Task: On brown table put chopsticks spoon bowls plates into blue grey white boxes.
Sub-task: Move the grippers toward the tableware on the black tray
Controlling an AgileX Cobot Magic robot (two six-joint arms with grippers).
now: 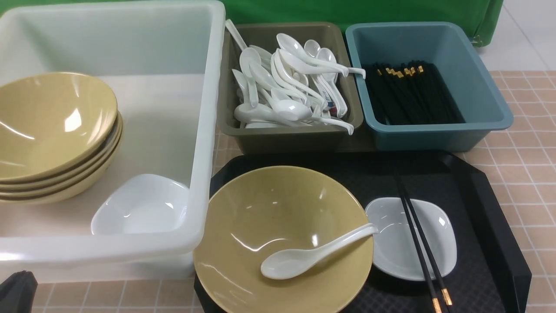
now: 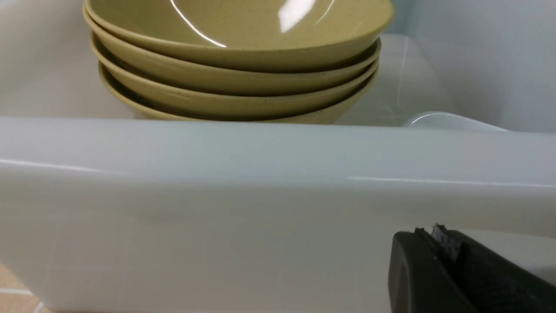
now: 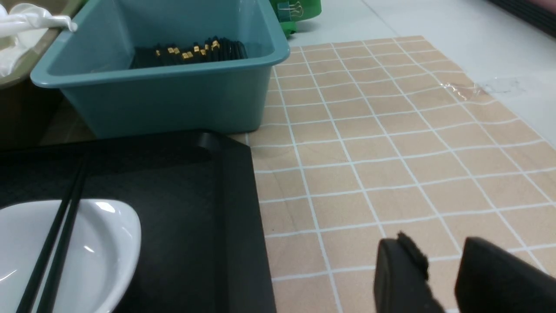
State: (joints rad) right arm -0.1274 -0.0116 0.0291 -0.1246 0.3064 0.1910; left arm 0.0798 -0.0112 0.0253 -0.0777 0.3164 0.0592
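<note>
Fingers, R arm: wrist cam only

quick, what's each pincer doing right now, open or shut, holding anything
left pincer: shut, holding nothing, just outside the white tub
right pincer: open, empty, over the tiled table

spoon in bowl | chopsticks across plate | both on tray
</note>
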